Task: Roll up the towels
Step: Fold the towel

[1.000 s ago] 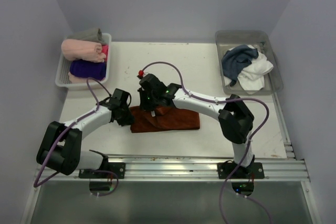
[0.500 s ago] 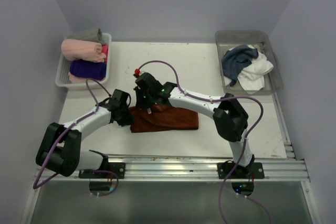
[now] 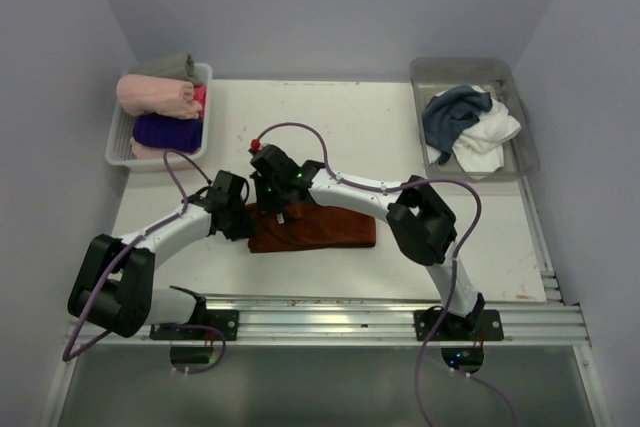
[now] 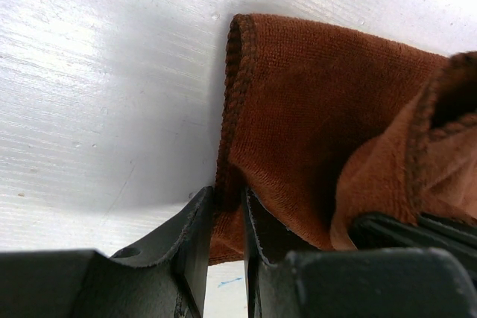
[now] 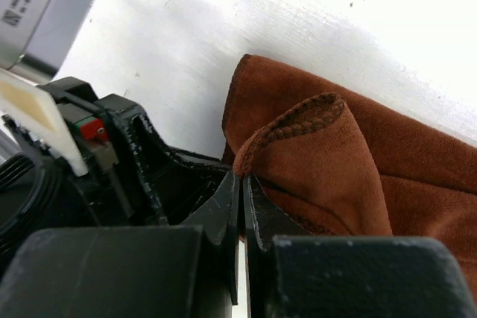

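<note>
table (image 3: 330, 117): white, arms reaching over its near middle | clear bin (image 3: 462, 62): far right, slate-blue towel (image 3: 450, 112) and white towel (image 3: 492, 137) heaped inside | rust-brown towel (image 3: 325, 232): folded long on the table (left end bunched) | left gripper (image 4: 227, 210): jaws nipping its left edge | right gripper (image 5: 240, 184): jaws pressed together on a lifted fold just beside

Three towels (image 3: 320, 232), two bins (image 3: 500, 77), two arms (image 3: 170, 230), and perhaps four rolled cloths (image 3: 155, 94), partly hidden.
</note>
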`<state>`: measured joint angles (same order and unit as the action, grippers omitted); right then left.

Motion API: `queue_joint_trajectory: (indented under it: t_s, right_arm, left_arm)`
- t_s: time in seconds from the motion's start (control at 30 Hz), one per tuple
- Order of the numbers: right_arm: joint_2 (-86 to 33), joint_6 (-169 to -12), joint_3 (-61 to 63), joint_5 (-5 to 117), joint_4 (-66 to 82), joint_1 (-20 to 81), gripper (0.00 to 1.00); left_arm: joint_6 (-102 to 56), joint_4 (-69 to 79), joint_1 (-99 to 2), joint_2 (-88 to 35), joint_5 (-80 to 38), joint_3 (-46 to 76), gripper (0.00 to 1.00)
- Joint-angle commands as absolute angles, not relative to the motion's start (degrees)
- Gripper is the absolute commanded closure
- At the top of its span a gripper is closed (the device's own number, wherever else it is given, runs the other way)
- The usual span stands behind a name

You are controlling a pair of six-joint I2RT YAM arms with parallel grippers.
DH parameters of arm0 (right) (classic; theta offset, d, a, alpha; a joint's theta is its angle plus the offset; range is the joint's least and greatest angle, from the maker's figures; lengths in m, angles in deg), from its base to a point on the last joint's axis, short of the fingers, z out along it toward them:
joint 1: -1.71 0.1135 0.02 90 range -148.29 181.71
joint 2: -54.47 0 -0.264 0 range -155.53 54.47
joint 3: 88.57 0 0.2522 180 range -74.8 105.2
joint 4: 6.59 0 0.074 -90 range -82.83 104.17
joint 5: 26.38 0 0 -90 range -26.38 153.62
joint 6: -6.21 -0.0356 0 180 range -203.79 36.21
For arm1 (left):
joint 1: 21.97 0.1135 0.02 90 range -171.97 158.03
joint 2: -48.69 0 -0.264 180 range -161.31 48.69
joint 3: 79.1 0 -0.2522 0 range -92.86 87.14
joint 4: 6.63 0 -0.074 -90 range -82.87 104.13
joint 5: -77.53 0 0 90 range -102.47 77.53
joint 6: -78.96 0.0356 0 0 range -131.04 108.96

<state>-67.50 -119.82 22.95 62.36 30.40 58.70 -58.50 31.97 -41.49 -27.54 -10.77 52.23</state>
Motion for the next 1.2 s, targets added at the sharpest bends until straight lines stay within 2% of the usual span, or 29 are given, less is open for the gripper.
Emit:
queue_joint_trajectory:
  t_s: [0.0,0.13,0.17,0.2,0.27,0.3,0.43,0.6,0.63,0.7,0.73,0.87,1.17]
  right_arm:
    - [-67.34,-119.82,24.86,61.33,30.11,59.10,1.00]
    - [-68.05,-119.65,25.74,60.28,30.29,59.10,0.98]
    - [-68.22,-119.56,26.00,59.93,30.29,59.10,0.90]
    - [-68.22,-119.38,26.18,59.58,30.46,59.10,0.73]
    - [-67.96,-118.69,27.05,59.05,30.73,59.10,0.59]
    - [-67.18,-118.24,27.23,58.96,31.16,59.10,0.49]
    - [-63.15,-116.14,27.15,61.84,32.40,58.84,0.41]
    - [-54.09,-115.87,18.65,65.98,29.77,55.86,0.45]
    - [-52.59,-116.04,14.19,65.99,29.07,54.20,0.55]
    - [-49.51,-116.83,10.47,66.34,28.27,52.43,0.64]
    - [-49.16,-116.92,8.01,66.08,28.27,51.03,0.75]
    - [-51.08,-118.24,5.79,63.89,28.71,50.75,0.87]
    - [-58.82,-118.86,8.34,61.86,28.27,53.92,0.92]
  left_arm:
    - [-59.29,34.55,-41.30,-28.92,-9.39,54.89,0.74]
    - [-59.38,35.87,-41.30,-28.13,-7.99,54.01,0.74]
    - [-59.38,36.48,-41.30,-27.87,-7.46,53.66,0.74]
    - [-59.29,37.88,-41.21,-27.17,-7.02,52.53,0.74]
    - [-58.85,39.38,-41.04,-26.03,-5.79,50.77,0.73]
    - [-58.50,40.69,-40.52,-24.71,-5.35,50.23,0.73]
    - [-58.32,43.60,-38.84,-21.54,-3.77,47.42,0.73]
    - [-59.12,43.09,-38.31,-16.89,-3.14,46.53,0.71]
    - [-58.77,42.12,-38.31,-16.27,-3.50,46.89,0.69]
    - [-57.89,39.40,-38.49,-15.82,-5.16,47.07,0.68]
    - [-57.62,38.78,-38.49,-16.08,-5.34,46.80,0.67]
    - [-56.74,36.84,-41.30,-21.00,-5.09,42.34,0.64]
    - [-53.93,36.74,-43.41,-27.33,-3.59,34.06,0.62]
